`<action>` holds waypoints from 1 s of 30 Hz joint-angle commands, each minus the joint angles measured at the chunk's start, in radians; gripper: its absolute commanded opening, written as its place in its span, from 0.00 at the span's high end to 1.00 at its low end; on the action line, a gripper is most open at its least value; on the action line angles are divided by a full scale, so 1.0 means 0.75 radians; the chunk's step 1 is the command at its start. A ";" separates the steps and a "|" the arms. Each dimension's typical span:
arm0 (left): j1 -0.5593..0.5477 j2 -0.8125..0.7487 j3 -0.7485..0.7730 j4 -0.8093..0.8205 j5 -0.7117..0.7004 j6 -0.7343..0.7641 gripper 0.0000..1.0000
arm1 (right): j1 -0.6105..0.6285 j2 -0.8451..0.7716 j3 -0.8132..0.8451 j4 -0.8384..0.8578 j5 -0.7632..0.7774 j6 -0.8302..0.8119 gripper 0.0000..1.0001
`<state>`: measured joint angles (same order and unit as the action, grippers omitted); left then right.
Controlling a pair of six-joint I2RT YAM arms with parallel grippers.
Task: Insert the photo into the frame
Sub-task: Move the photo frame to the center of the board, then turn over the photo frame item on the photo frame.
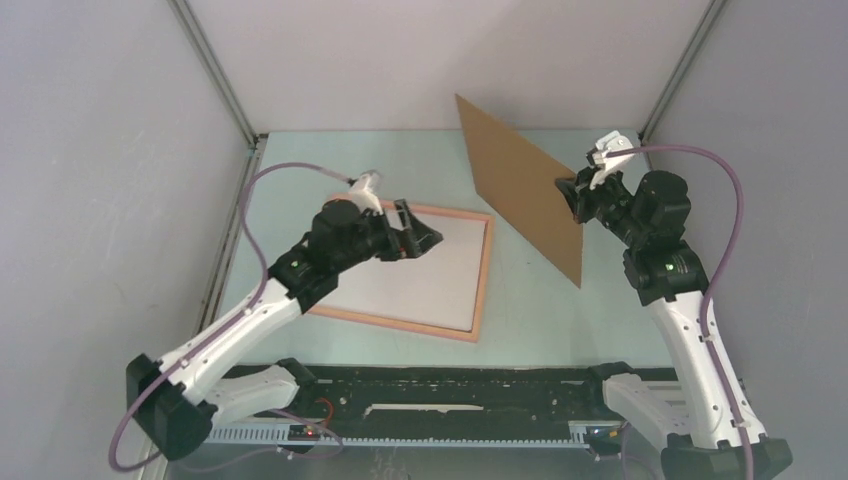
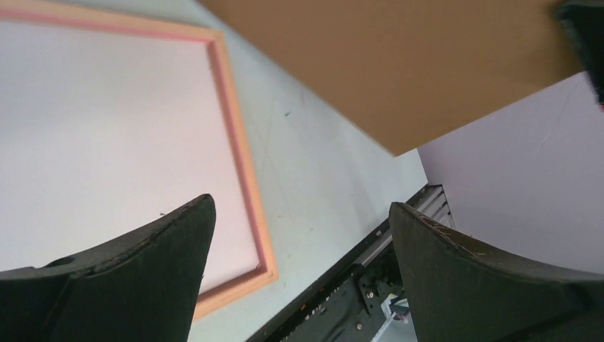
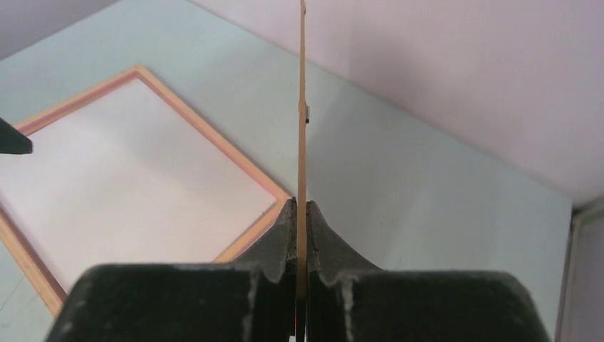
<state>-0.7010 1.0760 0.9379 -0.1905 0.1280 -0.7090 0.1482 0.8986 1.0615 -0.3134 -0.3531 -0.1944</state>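
The salmon-pink frame [image 1: 483, 275] lies flat on the table left of centre. A plain white sheet [image 1: 410, 275] fills its opening; no blue print shows in any view. My left gripper [image 1: 415, 232] hovers open and empty over the frame's far right part, and in the left wrist view it [image 2: 299, 206] spans the frame's rail [image 2: 238, 142] and corner. My right gripper [image 1: 572, 195] is shut on the edge of the brown backing board [image 1: 520, 185] and holds it tilted in the air, right of the frame. The right wrist view shows the board edge-on [image 3: 302, 107] between the shut fingers [image 3: 281, 235], with the frame [image 3: 214, 132] below.
A black rail [image 1: 450, 385] with the arm bases runs along the near edge of the table. Grey walls and metal corner posts [image 1: 215, 70] close in the back and sides. The board overhangs the table between the frame and the right wall.
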 commanded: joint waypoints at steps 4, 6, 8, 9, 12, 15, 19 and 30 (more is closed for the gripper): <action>0.223 -0.285 -0.178 -0.049 0.201 -0.285 0.00 | 0.118 0.115 0.170 0.217 -0.356 -0.363 1.00; 0.249 -0.321 -0.207 -0.024 0.230 -0.412 0.00 | 0.203 0.133 0.160 0.214 -0.377 -0.442 1.00; 0.253 -0.339 -0.231 0.016 0.257 -0.539 0.00 | 0.283 0.151 0.156 0.173 -0.394 -0.529 1.00; 0.255 -0.343 -0.240 0.024 0.260 -0.608 0.00 | 0.334 0.154 0.147 0.151 -0.386 -0.564 1.00; 0.259 -0.359 -0.274 0.061 0.252 -0.866 0.00 | 0.428 0.135 0.092 0.091 -0.342 -0.684 1.00; 0.260 -0.370 -0.330 0.115 0.219 -1.117 0.00 | 0.508 0.057 -0.060 0.080 -0.334 -0.862 1.00; 0.260 -0.372 -0.404 0.244 0.223 -1.370 0.00 | 0.635 -0.055 -0.255 0.129 -0.272 -1.037 1.00; 0.206 -0.510 -0.708 0.361 0.079 -1.596 0.07 | 0.851 -0.067 -0.465 0.246 -0.150 -1.076 1.00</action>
<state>-0.5289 0.6991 0.5030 -0.0025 0.2268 -1.7844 0.7353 0.8459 0.7559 -0.1738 -0.4896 -1.0225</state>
